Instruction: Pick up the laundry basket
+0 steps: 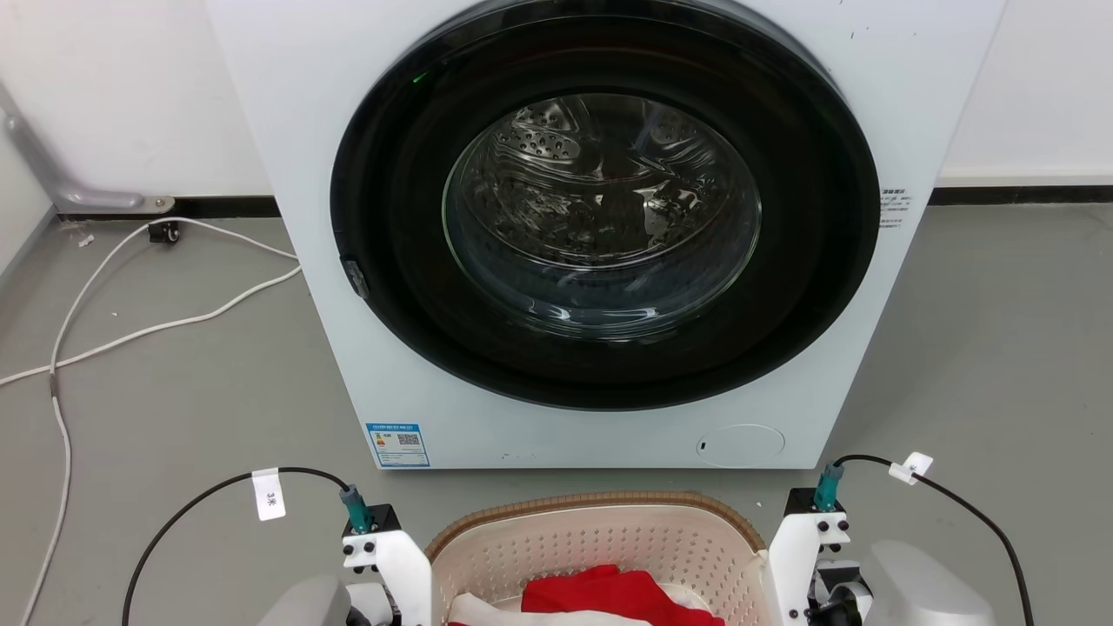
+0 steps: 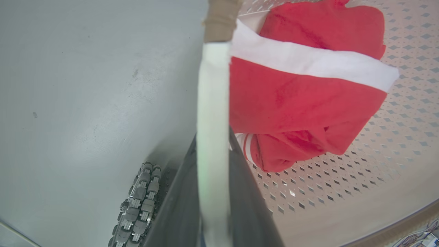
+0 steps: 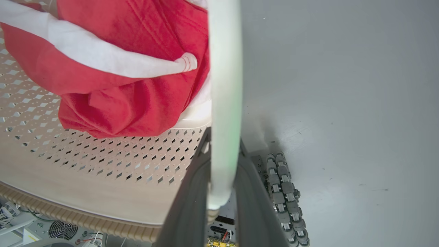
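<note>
The cream perforated laundry basket (image 1: 609, 543) with a brown woven-look rim sits at the bottom centre of the head view, between my two wrist blocks. A red and white garment (image 1: 609, 593) lies inside it. In the left wrist view my left gripper (image 2: 213, 140) is shut on the basket's white side handle (image 2: 212, 96), beside the perforated wall (image 2: 343, 178). My right gripper (image 3: 224, 144) is likewise shut on the opposite white handle (image 3: 224, 79), beside the basket wall (image 3: 103, 161). I cannot tell whether the basket is off the floor.
A white front-loading washing machine (image 1: 296, 130) stands just beyond the basket, its round dark door (image 1: 600, 209) shut. White cables (image 1: 130, 330) trail over the grey floor at the left. My base's roller wheels (image 2: 137, 202) (image 3: 284, 195) are beside each gripper.
</note>
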Robot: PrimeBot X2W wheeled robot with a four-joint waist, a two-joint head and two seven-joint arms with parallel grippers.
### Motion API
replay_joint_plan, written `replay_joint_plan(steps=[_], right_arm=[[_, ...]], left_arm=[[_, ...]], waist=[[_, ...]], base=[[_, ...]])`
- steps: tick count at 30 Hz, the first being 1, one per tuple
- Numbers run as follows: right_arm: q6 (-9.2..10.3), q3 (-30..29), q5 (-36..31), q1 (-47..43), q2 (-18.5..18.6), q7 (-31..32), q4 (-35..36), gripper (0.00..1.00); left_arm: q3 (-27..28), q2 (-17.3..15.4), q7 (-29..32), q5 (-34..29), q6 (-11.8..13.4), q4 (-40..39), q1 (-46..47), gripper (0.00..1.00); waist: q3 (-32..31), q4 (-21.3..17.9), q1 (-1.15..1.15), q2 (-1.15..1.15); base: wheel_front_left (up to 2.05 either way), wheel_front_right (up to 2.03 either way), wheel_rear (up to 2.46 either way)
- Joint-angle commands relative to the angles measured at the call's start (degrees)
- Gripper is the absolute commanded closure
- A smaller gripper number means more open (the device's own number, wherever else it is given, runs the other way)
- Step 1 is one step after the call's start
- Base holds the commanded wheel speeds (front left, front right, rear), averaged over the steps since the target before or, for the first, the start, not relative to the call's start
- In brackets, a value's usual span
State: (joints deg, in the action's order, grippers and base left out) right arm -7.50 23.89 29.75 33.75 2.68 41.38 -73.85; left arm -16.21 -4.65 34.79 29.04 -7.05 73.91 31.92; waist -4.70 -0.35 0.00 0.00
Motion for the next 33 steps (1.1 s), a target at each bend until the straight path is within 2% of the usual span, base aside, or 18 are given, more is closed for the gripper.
replay_joint_plan(steps=[1, 33], right_arm=[[0.02, 0.1, 0.0, 0.1, 0.4, -0.3, 0.0, 1.0], [0.02, 2.0, 2.0, 0.4, 0.4, -0.9, 0.0, 1.0]], left_arm=[[-0.2, -0.4, -0.2, 0.3, 0.2, 0.0, -0.2, 1.0], [-1.5, -1.2, -1.0, 1.7, 0.5, 0.0, -0.6, 1.0]], waist=[[0.1, 0.0, 0.0, 0.0], [0.6, -0.3, 0.0, 0.0]], base=[[0.0, 0.0, 0.0], [0.0, 0.0, 0.0]])
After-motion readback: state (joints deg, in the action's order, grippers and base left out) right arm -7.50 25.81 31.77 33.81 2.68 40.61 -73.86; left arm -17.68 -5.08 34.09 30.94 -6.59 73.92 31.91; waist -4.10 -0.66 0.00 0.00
